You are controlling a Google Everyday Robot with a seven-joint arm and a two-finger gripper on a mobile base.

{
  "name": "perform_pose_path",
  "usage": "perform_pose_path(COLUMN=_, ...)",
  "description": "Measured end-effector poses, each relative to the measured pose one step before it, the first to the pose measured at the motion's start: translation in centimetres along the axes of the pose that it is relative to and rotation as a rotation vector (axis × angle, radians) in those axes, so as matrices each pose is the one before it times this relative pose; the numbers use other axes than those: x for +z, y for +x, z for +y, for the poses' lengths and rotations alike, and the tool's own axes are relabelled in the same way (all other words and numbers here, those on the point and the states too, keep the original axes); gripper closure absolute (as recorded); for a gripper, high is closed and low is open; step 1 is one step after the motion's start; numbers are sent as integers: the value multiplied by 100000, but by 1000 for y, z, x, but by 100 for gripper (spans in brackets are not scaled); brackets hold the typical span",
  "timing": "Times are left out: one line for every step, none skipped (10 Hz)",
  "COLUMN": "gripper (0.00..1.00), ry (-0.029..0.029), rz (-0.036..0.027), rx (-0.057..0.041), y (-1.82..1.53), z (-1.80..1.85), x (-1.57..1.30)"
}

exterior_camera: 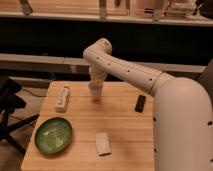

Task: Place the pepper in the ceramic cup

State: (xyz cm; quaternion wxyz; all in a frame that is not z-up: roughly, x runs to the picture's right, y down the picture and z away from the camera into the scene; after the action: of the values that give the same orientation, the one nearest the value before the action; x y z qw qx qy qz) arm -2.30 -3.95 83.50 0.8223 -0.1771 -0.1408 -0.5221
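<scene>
Your ceramic cup (96,95) is standing upright, long axis vertical, at the far middle of the table (125,127). The gripper (95,88) is hanging straight down at the cup's mouth, forearm vertical, elbow bending high. A reddish smudge, the pepper (94,86), is showing there; you are not seeing its heading, nor whether the grip is closed.

Hand (95,87) apparently over ceramic cup (95,97); bottle (62,98) left, bowl (53,135) front-left.
</scene>
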Motion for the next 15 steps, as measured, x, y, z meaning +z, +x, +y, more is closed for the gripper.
perform_pose_path(gripper=99, ry=12, rz=-86, rx=-216, y=-21, z=12, x=92)
perform_pose_path(gripper=99, ry=69, rz=14, rx=-124, y=8, z=-18, x=-9)
perform_pose_path(gripper=99, ry=43, rz=9, rx=-226, y=14, z=9, x=22)
perform_pose_path(gripper=99, ry=53, rz=18, rx=-132, y=16, z=-1, x=-7)
perform_pose_path(gripper=99, ry=47, rz=9, rx=-211, y=16, z=6, x=11)
perform_pose_path(gripper=98, ry=115, rz=22, rx=-211, y=29, z=7, x=5)
perform_pose_path(gripper=94, ry=23, rz=-48, rx=-124, y=10, z=58, x=74)
perform_pose_path(gripper=91, ry=105, rz=33, rx=-167, y=32, z=-2, x=-17)
perform_pose_path(gripper=91, ry=52, rz=-41, rx=-155, y=-3, z=-12, x=24)
perform_pose_path(gripper=88, ry=135, rz=14, rx=-179, y=27, z=48, x=27)
perform_pose_path(gripper=81, ry=159, rz=-30, rx=-236, y=-10, z=62, x=65)
perform_pose_path(gripper=79, ry=101, rz=21, rx=-63, y=24, z=27, x=0)
perform_pose_path(gripper=77, ry=103, rz=19, rx=-153, y=11, z=0, x=2)
perform_pose_path(gripper=72, ry=124, rz=17, rx=-127, y=5, z=0, x=6)
perform_pose_path(gripper=71, ry=65, rz=36, rx=-47, y=21, z=27, x=-1)
